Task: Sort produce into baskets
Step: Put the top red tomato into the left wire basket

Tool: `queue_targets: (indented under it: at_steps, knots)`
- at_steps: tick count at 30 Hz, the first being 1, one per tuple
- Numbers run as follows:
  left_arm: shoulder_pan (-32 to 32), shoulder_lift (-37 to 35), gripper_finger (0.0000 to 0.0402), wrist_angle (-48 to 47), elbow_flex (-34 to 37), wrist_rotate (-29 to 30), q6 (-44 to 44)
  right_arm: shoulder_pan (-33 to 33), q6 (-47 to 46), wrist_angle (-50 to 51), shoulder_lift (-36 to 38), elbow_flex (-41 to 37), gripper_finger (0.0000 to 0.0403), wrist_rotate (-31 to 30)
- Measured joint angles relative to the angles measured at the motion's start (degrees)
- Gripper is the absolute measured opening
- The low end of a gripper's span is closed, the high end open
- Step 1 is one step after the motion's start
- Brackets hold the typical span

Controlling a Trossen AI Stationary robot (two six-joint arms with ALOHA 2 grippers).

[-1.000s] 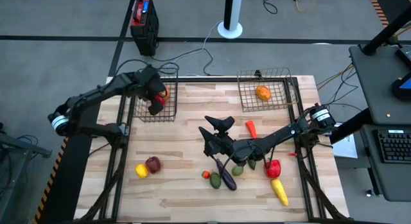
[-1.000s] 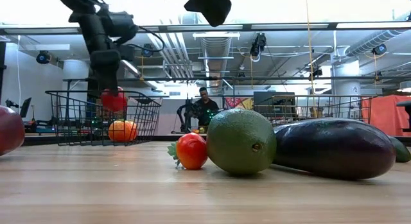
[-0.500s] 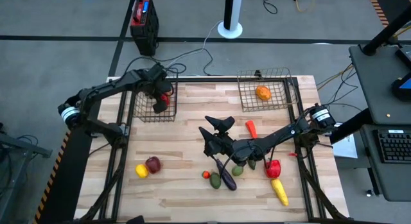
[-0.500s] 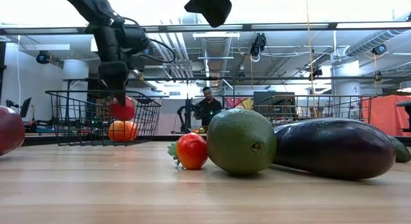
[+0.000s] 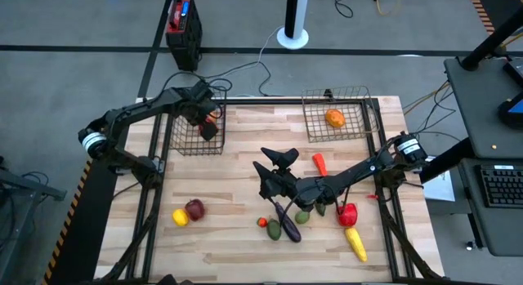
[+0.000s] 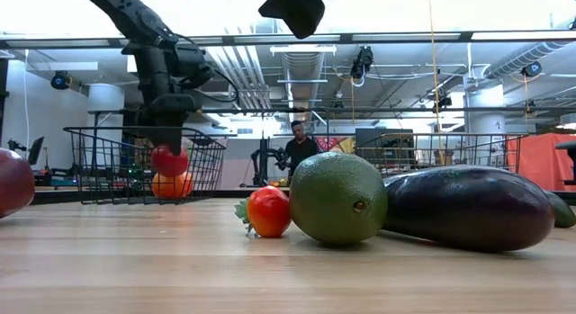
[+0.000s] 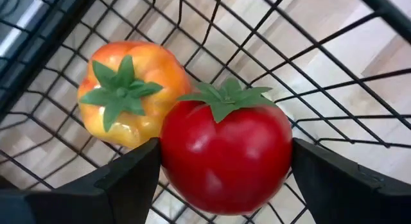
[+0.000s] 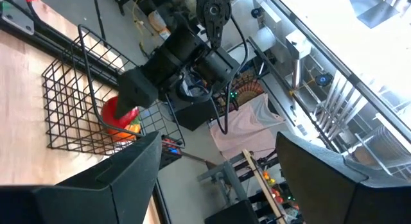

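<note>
- My left hand [image 7: 221, 179] is down inside the left basket [image 5: 194, 131] at the desk's [image 5: 237, 175] far left corner, its fingers [image 7: 122, 179] clamped on either side of a red tomato [image 7: 226, 153].
- The tomato hangs just above the basket floor, touching an orange-yellow tomato [image 7: 125, 92] that lies in the basket beside it.
- From the low view, the red tomato [image 6: 169, 160] sits right over the orange one [image 6: 169, 184], inside the wire.
- My right hand [image 5: 276, 172] hovers over mid-desk with its fingers spread wide and nothing between them.
- The right basket [image 5: 341, 113] at the far right holds one orange fruit [image 5: 334, 118].
- Loose on the desk: a red chilli [image 5: 319, 163], an eggplant [image 5: 287, 222], an avocado [image 6: 337, 198], a small tomato [image 6: 268, 211], a red pepper [image 5: 347, 213] and yellow corn [image 5: 355, 242] near the front right.
- An apple [image 5: 194, 209] and lemon [image 5: 180, 217] touch each other at the front left.
- A person [image 6: 298, 150] stands far behind the desk.
</note>
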State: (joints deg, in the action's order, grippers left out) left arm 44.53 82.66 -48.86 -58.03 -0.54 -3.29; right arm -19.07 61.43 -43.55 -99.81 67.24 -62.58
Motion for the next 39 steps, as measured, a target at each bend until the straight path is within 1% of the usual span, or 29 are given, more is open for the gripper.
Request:
queue_targets:
  at_steps: [9, 12, 17, 23, 26, 39]
  knots:
    - [0.0, 0.4, 0.0310, 0.2, 1.2, 0.2, 1.1, 0.0, -0.4, 0.0, 0.0, 0.0, 0.0306, 0.0]
    - [0.0, 0.4, 0.0310, 0.9, 1.5, 1.5, 1.1, 0.0, -0.4, 0.0, 0.0, 0.0, 0.0304, 0.0]
    - [0.0, 0.3, 0.0310, 1.8, 1.5, 1.5, 1.2, 0.0, -0.4, 0.0, 0.0, 0.0, 0.0297, 0.0]
    - [0.0, 0.3, 0.0310, -0.9, 1.7, 1.6, -2.5, 0.0, -0.4, 0.0, 0.0, 0.0, 0.0302, 0.0]
    - [0.0, 0.3, 0.0310, -0.6, 1.7, 1.6, -2.7, 0.0, -0.4, 0.0, 0.0, 0.0, 0.0306, 0.0]
    - [-0.3, 1.5, 0.0311, -0.4, 2.6, 1.5, -0.3, 0.0, -0.4, 0.0, 0.0, 0.0, 0.0294, 0.0]
